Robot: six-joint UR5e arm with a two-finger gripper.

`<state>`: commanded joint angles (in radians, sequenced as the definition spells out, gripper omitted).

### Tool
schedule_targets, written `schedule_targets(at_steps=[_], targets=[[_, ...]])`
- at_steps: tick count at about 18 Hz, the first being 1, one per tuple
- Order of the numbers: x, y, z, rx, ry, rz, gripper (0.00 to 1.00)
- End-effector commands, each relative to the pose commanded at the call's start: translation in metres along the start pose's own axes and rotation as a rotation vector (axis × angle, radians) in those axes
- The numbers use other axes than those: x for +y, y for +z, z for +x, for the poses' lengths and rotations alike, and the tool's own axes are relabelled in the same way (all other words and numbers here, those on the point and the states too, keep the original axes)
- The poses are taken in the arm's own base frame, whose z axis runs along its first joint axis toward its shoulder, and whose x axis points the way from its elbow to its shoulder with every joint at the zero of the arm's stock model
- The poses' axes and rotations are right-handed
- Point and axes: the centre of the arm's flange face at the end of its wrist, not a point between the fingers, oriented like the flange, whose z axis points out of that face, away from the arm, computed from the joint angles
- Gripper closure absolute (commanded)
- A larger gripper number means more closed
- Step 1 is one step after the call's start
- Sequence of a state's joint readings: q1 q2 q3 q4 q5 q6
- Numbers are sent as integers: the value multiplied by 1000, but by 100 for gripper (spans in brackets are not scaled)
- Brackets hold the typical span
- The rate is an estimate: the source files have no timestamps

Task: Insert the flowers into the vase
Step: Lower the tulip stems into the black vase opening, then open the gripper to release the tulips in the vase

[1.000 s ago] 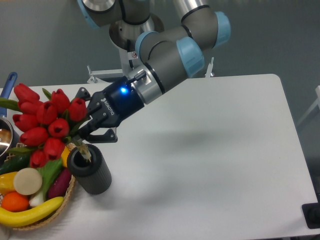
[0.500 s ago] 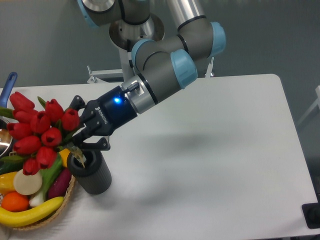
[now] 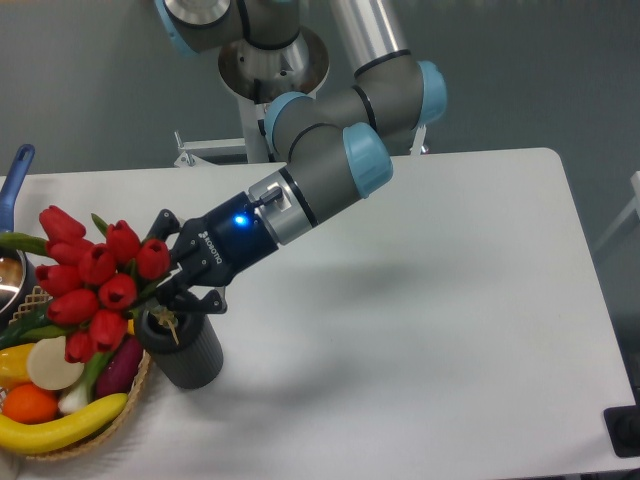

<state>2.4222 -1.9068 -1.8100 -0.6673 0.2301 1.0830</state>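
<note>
Sitting at the far left edge: a blue-handled metal pot (image 3: 12, 200), and below it a round wicker basket (image 3: 92, 432) of plastic fruit and vegetables. Leaning over that basket, well off vertical: the bunch of red tulip buds on green stems (image 3: 95, 280), heads hanging out to the left, cut stem ends just dipping into the round mouth of the dark ribbed cylindrical vase (image 3: 183, 348). Gripping right above that mouth: the black two-finger gripper (image 3: 178, 283), fingers clamped on the stems, bearing the bunch's weight.

Judging the insertion only begun. Calling for righting the bunch first, swinging the heads up and over the vase. Then lowering straight down its axis, slowly. Watching the stem tips against the thick rim, and the vase itself, standing against the basket and liable to tip under a sideways push. Letting go only once seated deep.
</note>
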Motion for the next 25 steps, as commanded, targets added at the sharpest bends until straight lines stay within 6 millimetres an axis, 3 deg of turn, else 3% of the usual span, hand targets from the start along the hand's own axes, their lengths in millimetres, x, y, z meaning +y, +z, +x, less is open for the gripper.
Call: schedule_targets(at_steps=[7, 10, 17, 25], targets=[[28, 4, -8, 5, -52, -8, 65], [37, 4, -5, 6, -67, -14, 51], [60, 2, 4, 6, -111, -18, 0], [72, -7, 4, -10, -141, -18, 0]])
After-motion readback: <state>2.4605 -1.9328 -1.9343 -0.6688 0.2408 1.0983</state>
